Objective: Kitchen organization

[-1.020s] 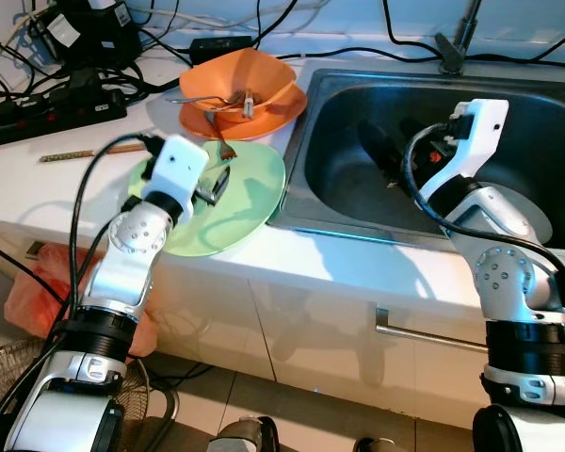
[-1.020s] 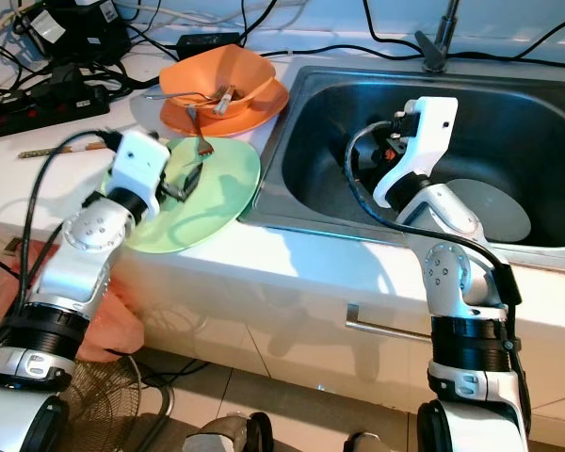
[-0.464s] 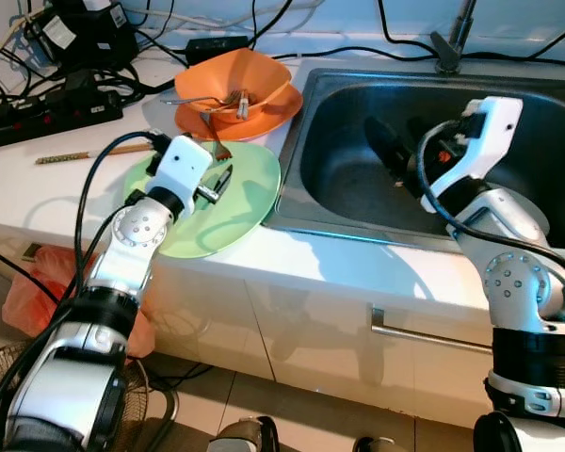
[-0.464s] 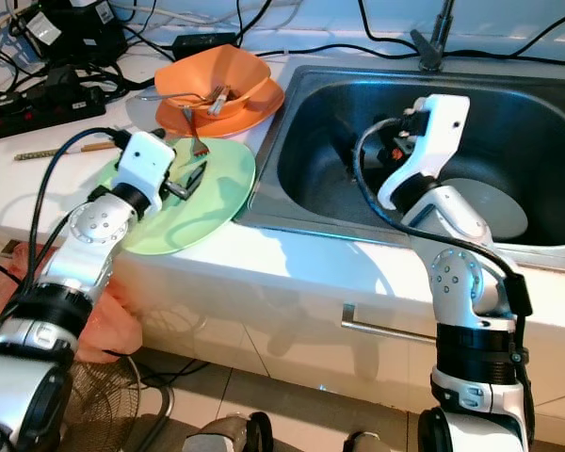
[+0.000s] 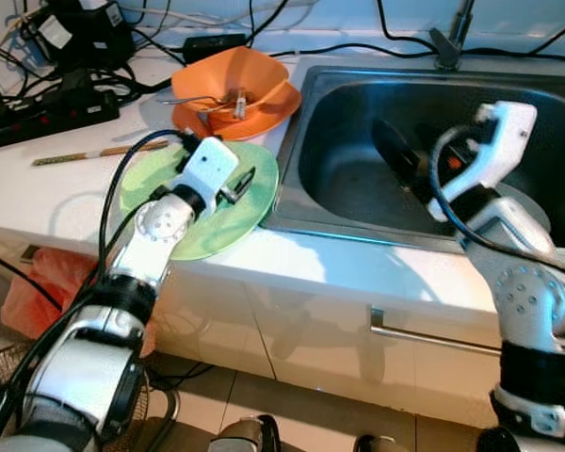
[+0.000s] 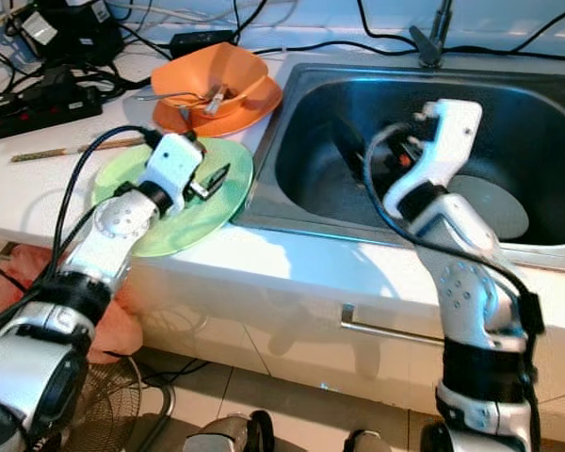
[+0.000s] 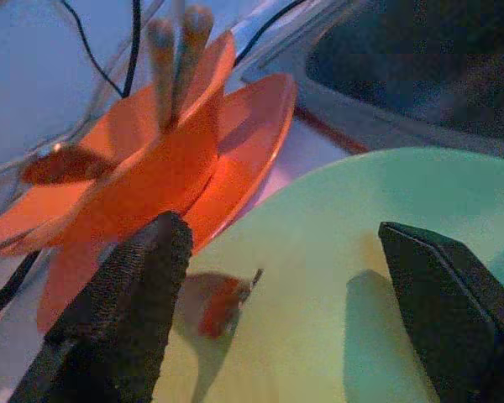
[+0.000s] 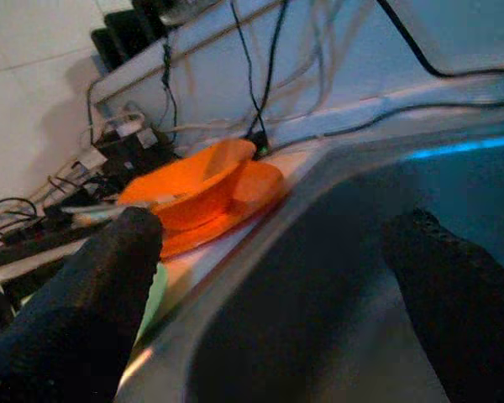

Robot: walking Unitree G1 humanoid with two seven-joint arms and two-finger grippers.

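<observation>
A pale green plate point(image 5: 198, 212) lies flat on the white counter just left of the sink. My left gripper point(image 5: 237, 181) hovers low over its right half, open, with nothing between its fingers point(image 7: 122, 315). Behind it an orange bowl point(image 5: 228, 80) sits on an orange plate point(image 5: 278, 104), with a fork point(image 5: 202, 98) and other utensils resting in it. My right gripper point(image 5: 402, 158) is held level above the steel sink point(image 5: 339, 184), open and empty. A grey plate point(image 6: 494, 209) lies on the sink floor under the right forearm.
A chopstick point(image 5: 94, 153) lies on the counter left of the green plate. A power strip point(image 5: 47, 102) and tangled cables crowd the back left. The faucet point(image 5: 452, 42) stands behind the sink. Below are cabinet fronts with a handle point(image 5: 433, 334) and an orange bag point(image 5: 38, 292) on the floor.
My left gripper has slid across the green plate toward its sink-side edge. The right arm has shifted a little to the right above the sink.
</observation>
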